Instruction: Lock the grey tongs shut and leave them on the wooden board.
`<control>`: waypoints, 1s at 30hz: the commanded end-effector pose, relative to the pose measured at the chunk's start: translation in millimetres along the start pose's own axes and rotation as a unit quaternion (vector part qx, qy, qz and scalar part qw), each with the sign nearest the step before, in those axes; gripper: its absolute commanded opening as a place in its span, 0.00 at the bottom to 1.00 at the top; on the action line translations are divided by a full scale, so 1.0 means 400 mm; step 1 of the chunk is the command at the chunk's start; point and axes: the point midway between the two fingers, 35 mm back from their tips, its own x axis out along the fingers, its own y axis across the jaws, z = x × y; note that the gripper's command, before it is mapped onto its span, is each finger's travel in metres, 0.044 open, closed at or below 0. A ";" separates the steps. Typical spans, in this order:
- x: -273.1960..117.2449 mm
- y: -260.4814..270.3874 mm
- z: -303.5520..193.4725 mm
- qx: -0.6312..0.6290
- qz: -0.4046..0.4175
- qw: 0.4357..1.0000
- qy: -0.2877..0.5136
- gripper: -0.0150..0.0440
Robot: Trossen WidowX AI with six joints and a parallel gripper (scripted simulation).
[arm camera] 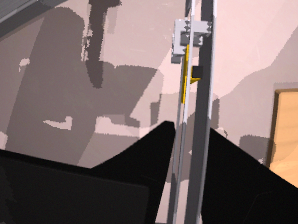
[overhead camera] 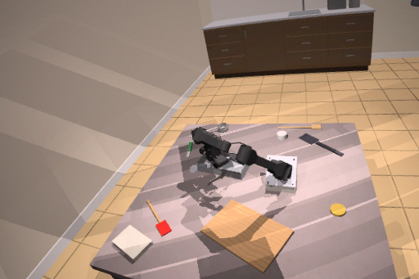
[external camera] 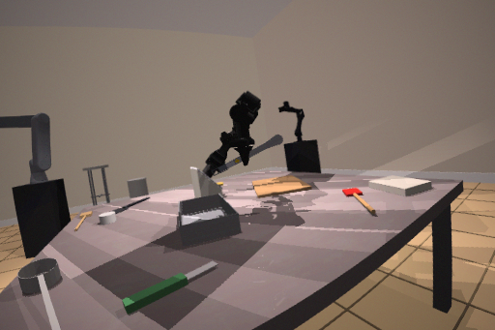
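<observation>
The grey tongs point(external camera: 263, 146) point(arm camera: 202, 100) are in the air, clear of the roasting tin point(external camera: 210, 230) point(overhead camera: 242, 172). My gripper point(external camera: 245, 161) point(arm camera: 185, 133) is shut on them, across both arms. In the exterior view they slope: the rounded tip end is up at the right, and the hinge end with the yellow part is low at the left. In the wrist view the two arms run close together with a narrow gap; whether the lock has caught cannot be told. The wooden board point(overhead camera: 233, 214) point(external camera: 280, 186) point(arm camera: 287, 135) lies flat on the table, apart from the tongs.
A red spatula point(overhead camera: 163, 227) point(external camera: 353, 192) and a pale block point(overhead camera: 132, 242) point(external camera: 400, 185) lie beyond the board. A yellow disc point(overhead camera: 338, 209), a black spatula point(overhead camera: 308, 139) and a white cup point(overhead camera: 281, 135) lie elsewhere. A green-handled tool point(external camera: 157, 292) lies near the tin.
</observation>
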 end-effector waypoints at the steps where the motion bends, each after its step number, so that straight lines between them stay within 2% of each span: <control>1: -0.005 -0.052 -0.046 0.046 0.001 0.999 0.006 0.00; 8: -0.002 -0.134 -0.107 0.114 -0.005 0.993 0.010 0.00; 16: -0.001 -0.139 -0.110 0.106 -0.005 0.994 0.010 0.00; 30: 0.002 -0.199 -0.147 -0.158 0.000 0.987 0.004 0.00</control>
